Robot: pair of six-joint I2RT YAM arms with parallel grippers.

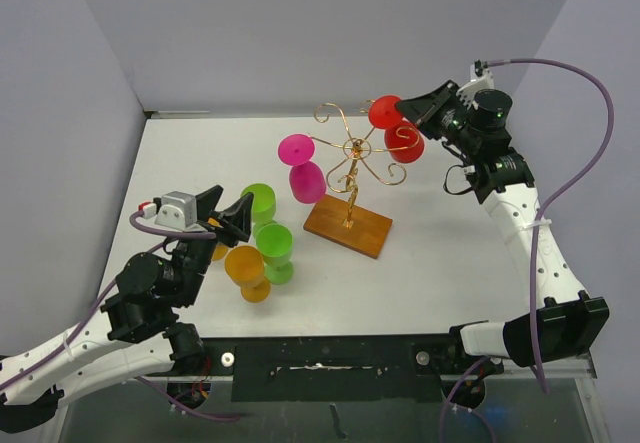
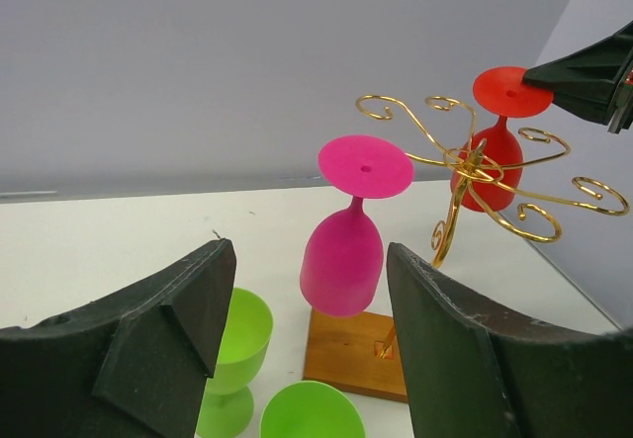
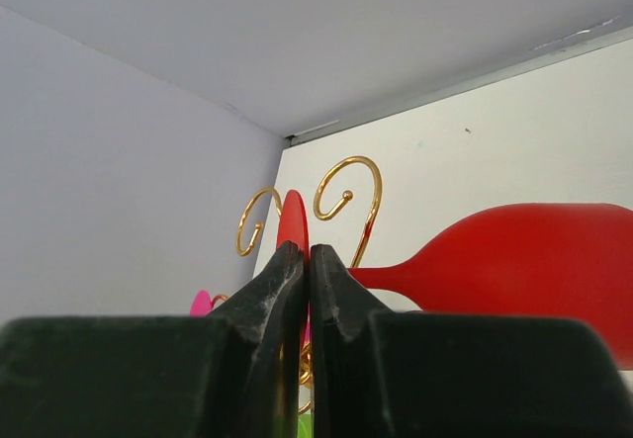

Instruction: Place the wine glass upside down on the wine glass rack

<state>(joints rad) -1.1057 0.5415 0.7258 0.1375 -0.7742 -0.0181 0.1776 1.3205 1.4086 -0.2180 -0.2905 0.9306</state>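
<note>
"Wine glass [image 1: 397, 131], the red one: where is it?"

"Between the right jaws [image 3: 300, 255], which are closed to a sliver on the rim of its thin round foot. Stem and bowl hang just beyond and below the tips, foot up, in among the curled arms of the wine glass rack [image 1: 347, 225]. Whether the foot already rests on the wire, I cannot tell."

"How will it handle?"

"It looks like smooth, opaque plastic: light, stiff and not brittle, I'd judge. But a flat disc pinched at its edge can swivel or slip, so the rim is a fair hold only for slow moves. The stem is surer."

"And further out?"

"Thin gold wire with spiral tips, on a brown wooden block. A pink glass [image 1: 302, 168] hangs inverted across the post from the right jaws. The left jaws [image 1: 226, 213] stand wide and empty; green glasses [image 1: 273, 248] and an orange glass [image 1: 247, 271] sit on the white desk [image 1: 450, 253] just beside them."
</note>
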